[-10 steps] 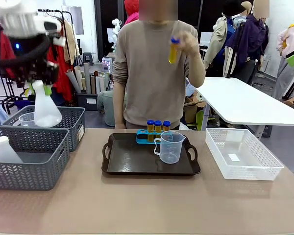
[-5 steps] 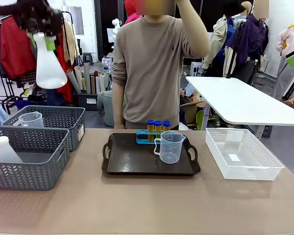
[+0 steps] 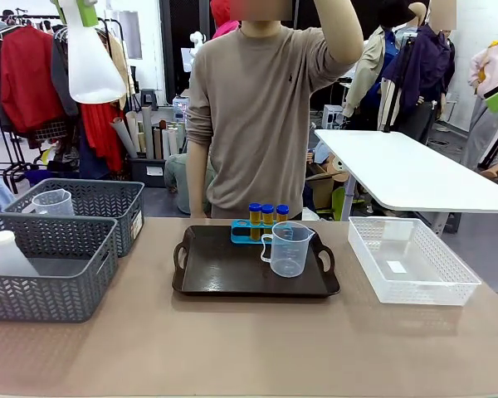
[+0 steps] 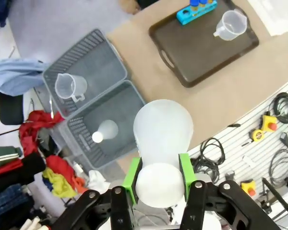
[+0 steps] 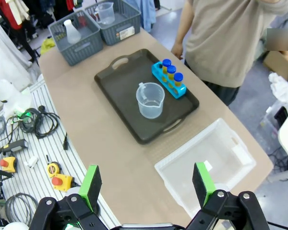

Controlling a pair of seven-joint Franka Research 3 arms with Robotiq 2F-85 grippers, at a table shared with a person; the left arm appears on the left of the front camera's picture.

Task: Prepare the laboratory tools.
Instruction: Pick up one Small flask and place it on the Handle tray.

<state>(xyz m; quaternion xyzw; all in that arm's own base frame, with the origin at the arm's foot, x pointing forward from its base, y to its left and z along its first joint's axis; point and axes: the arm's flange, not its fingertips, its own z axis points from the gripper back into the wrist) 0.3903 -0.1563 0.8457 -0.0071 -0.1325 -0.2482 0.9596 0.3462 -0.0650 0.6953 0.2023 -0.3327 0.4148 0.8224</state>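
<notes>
High at the front view's top left, my left gripper point(image 3: 76, 8) is shut on the neck of a white translucent conical flask point(image 3: 91, 62). In the left wrist view the flask point(image 4: 163, 129) hangs between the green pads point(image 4: 133, 173), far above the table. A clear measuring beaker point(image 3: 287, 249) stands on the black tray point(image 3: 224, 278). Behind it, three blue-capped amber tubes point(image 3: 267, 213) sit in the blue rack point(image 3: 242, 235). The person's raised hand leaves the picture's top; a fourth tube is out of view. My right gripper point(image 5: 147, 184) is open, high at the front view's right edge.
Two grey baskets point(image 3: 46, 286) stand at the table's left, the near one holding another flask point(image 3: 8, 255), the far one another beaker point(image 3: 53, 202). A clear white basket point(image 3: 411, 261) sits at the right. The person stands behind the tray.
My left gripper has lifted the flask from just above the far grey basket to the picture's top. The person's hand with a tube rose out of view.
</notes>
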